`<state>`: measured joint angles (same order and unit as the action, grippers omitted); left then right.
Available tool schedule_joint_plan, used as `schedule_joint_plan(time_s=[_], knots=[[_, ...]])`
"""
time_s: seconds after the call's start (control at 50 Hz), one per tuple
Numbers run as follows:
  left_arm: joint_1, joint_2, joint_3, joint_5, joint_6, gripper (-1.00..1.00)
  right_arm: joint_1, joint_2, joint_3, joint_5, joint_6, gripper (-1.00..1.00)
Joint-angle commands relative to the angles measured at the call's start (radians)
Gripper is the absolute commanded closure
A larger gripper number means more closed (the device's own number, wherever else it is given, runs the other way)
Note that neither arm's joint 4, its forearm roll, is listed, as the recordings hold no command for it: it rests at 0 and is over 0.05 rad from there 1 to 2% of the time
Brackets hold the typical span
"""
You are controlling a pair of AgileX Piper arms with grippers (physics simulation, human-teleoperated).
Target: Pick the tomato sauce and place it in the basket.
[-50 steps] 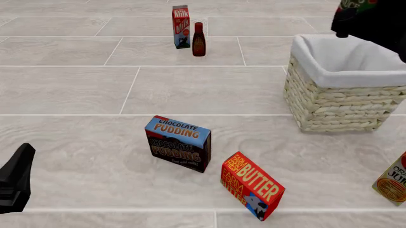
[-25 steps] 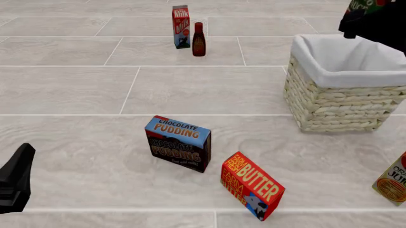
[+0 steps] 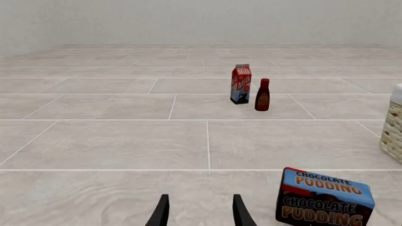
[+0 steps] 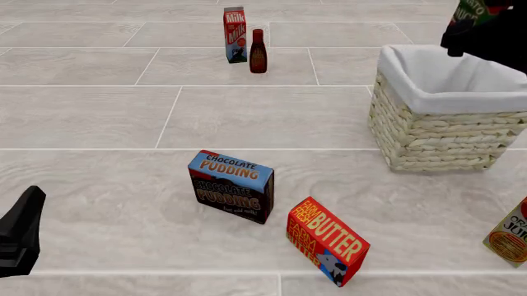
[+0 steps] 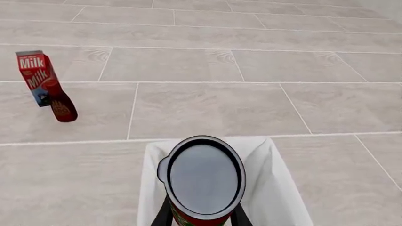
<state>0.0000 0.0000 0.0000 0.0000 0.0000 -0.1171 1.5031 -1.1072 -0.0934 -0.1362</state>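
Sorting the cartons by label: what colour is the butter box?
The butter box is orange-red with yellow lettering, clearest in the front view.

Readable print on the cartons and boxes

The tall carton [image 4: 236, 34] at the far side reads "Milk" in white on red, seen again in the right wrist view. The blue-topped box [image 4: 231, 185] reads "CHOCOLATE PUDDING" on its top and again on its dark front; a line of small print beneath is too fine to read. The red box [image 4: 327, 241] reads "FARM FRESH BUTTER" in yellow. The carton [image 4: 508, 236] cut by the right edge shows only partial letters, seemingly "JUI". The dark bottle's label [image 4: 258, 57] is illegible.
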Motion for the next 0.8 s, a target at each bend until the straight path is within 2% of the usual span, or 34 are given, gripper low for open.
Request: schedule_joint_plan(time_s=[0.02, 0.8], knots=[[0.0, 0.0, 0.0, 0.0, 0.0, -1.0, -0.001, 0.001, 0.007, -0.005, 0.011, 1.0], [0.0, 0.0, 0.0, 0.0, 0.0, -1.0, -0.036, 0.073, -0.016, -0.023, 0.027, 1.0]])
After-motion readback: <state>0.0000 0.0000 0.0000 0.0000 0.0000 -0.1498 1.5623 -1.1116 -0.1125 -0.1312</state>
